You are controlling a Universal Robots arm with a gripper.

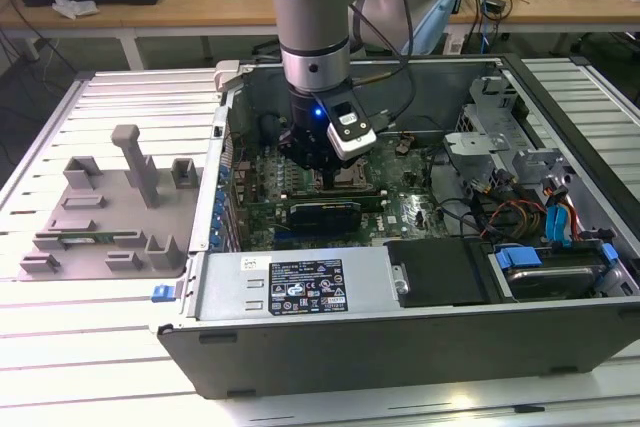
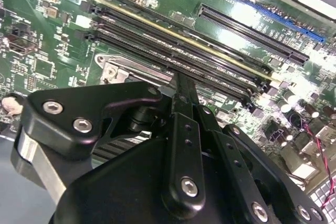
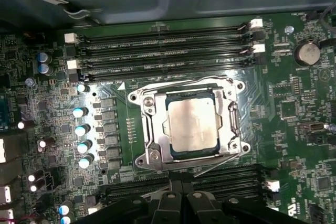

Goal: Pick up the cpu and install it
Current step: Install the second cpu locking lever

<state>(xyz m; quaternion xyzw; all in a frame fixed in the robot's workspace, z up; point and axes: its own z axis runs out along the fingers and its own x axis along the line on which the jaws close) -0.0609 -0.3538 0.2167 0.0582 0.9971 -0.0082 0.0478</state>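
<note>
The gripper (image 3: 181,203) is seen closest in both wrist views, its black linkage drawn together with nothing between the fingers; it appears clenched on nothing, though the tips are partly hidden. Just beyond it, in the first wrist view, the cpu (image 3: 193,124) is found lying flat inside the socket (image 3: 149,103), squarely within the metal frame. The placing is judged done; whether the socket has been latched cannot be told. Memory slots (image 3: 163,51) are ranged on the far side of the socket, and a row of capacitors (image 3: 81,129) beside it. In the exterior view the arm (image 1: 315,37) is held low inside the open case (image 1: 300,347), over the board, with cables (image 1: 500,212) bundled toward the exterior view's right. A grey fixture (image 1: 110,207) is set apart on the table (image 1: 80,367), at the exterior view's left.
</note>
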